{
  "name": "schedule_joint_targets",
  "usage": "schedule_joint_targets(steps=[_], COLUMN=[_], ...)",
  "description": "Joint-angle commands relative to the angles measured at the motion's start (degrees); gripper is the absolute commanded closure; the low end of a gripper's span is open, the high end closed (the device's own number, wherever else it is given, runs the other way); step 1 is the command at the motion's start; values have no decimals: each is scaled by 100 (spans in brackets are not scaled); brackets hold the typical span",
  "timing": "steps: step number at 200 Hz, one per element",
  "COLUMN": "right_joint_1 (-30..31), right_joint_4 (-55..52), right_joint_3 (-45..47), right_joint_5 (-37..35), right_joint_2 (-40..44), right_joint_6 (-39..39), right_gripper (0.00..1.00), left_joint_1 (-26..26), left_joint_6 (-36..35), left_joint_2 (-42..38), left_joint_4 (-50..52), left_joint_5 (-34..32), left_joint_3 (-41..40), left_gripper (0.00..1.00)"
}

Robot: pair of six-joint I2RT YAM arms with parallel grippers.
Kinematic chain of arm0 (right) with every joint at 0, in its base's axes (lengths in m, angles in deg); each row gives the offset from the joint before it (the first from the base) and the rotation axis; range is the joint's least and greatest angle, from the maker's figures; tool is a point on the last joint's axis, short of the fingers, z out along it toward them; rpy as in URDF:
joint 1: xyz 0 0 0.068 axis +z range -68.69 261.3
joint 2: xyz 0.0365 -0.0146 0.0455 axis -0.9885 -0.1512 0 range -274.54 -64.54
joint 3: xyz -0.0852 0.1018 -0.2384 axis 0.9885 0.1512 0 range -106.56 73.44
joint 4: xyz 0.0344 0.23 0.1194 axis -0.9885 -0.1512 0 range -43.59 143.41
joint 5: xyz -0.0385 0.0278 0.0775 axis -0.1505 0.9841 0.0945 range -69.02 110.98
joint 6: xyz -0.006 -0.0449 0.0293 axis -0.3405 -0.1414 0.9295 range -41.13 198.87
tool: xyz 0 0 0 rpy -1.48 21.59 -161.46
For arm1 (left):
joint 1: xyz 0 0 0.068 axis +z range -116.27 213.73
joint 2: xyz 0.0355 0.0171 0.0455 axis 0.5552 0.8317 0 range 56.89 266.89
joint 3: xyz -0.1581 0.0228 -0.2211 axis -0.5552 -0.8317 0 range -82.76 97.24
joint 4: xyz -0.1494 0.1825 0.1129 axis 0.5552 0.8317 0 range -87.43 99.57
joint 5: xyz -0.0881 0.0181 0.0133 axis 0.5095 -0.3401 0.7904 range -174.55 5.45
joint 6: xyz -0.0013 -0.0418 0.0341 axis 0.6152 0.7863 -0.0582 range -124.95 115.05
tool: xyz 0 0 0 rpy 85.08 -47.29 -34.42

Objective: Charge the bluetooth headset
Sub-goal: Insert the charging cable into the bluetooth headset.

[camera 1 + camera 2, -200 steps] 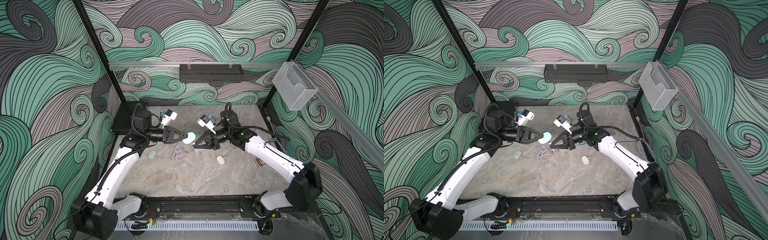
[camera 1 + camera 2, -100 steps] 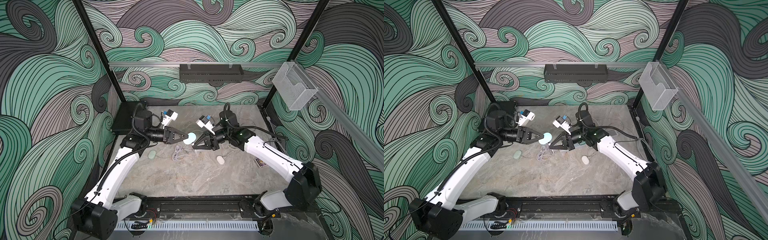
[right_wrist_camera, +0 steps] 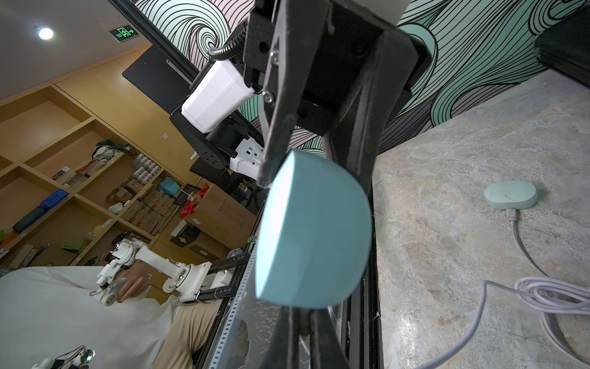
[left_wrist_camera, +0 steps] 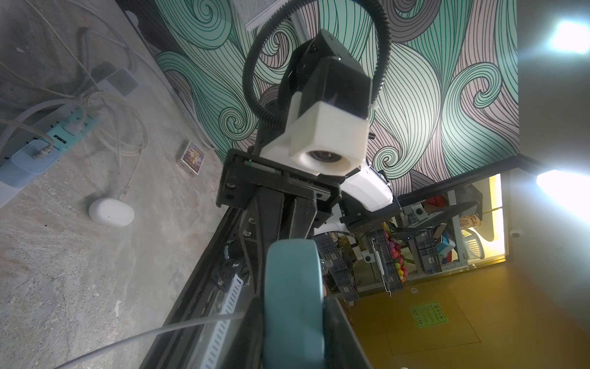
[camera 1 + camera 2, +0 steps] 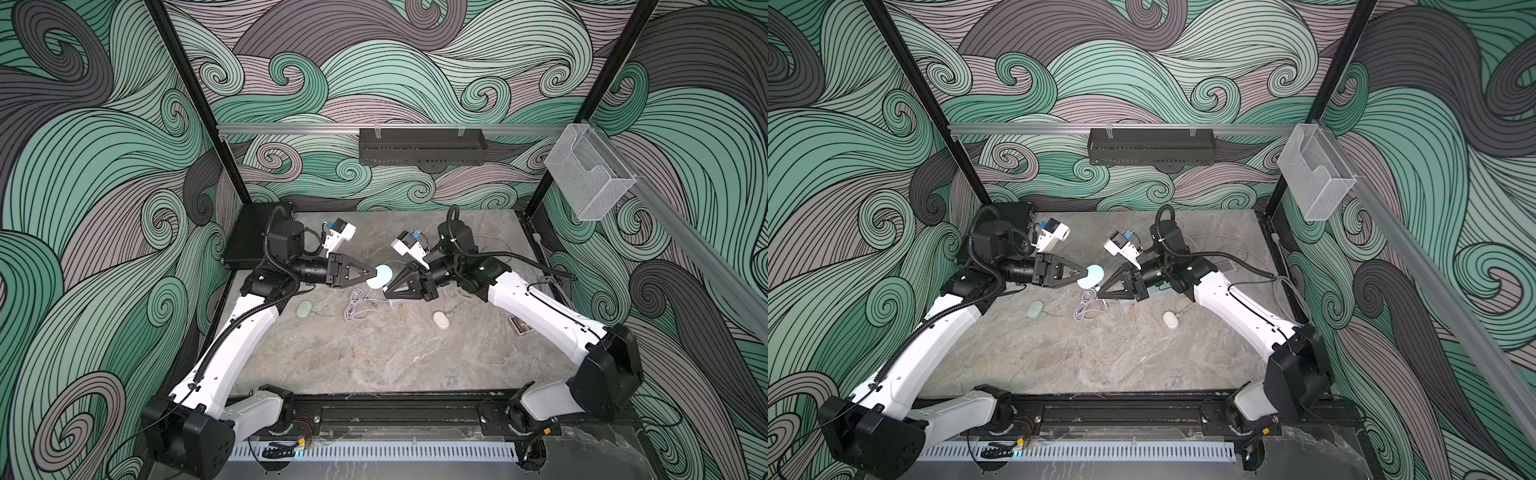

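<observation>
plug-in step | earbud case is clamped by left gripper, mid-frame | right gripper shut, hold on cable unclear | next: fine alignment required

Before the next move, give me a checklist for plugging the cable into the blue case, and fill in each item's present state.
1. Blue case held by left claw: ok, pinched between both fingers, off the table.
2. Right claw shut: ok.
3. Plug held in right claw: cannot tell, the tips hide it.
4. Plug lined up with the blue case's port: cannot tell, no view shows the port.
5. Lilac cable has slack: ok, a loose coil lies on the table.
6. Green case and white case apart from both claws: ok, both lie on the table.
</observation>
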Motion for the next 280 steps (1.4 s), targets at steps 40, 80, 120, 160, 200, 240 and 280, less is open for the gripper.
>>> schedule_joint_targets(steps=[40, 80, 120, 160, 200, 240, 280], right_joint_1=[-2, -25, -32, -50, -120, -166, -163], right_joint_4=[143, 124, 133, 83, 48, -53, -112], right_joint_3=[-153, -161, -175, -161, -220, -341, -463], right_joint_5=[107, 116, 116, 131, 246, 255, 221], right_joint_2=[64, 100, 99, 96, 80, 22, -90], right_joint_6=[-163, -230, -215, -239, -236, -218, -61], right_gripper=[100, 100, 100, 100, 100, 100, 100], left_joint_1=[-59, -69, -104, -102, -108, -137, -288], left_joint_6=[-169, -261, -284, -254, -488, -666, -887], left_joint_2=[27, 9, 9, 69, 123, 263, 350], left_joint_4=[33, 105, 122, 128, 460, 661, 784], left_joint_5=[82, 90, 104, 164, 386, 554, 518], left_joint_3=[190, 186, 224, 249, 322, 312, 405], left_gripper=[100, 100, 100, 100, 100, 100, 100])
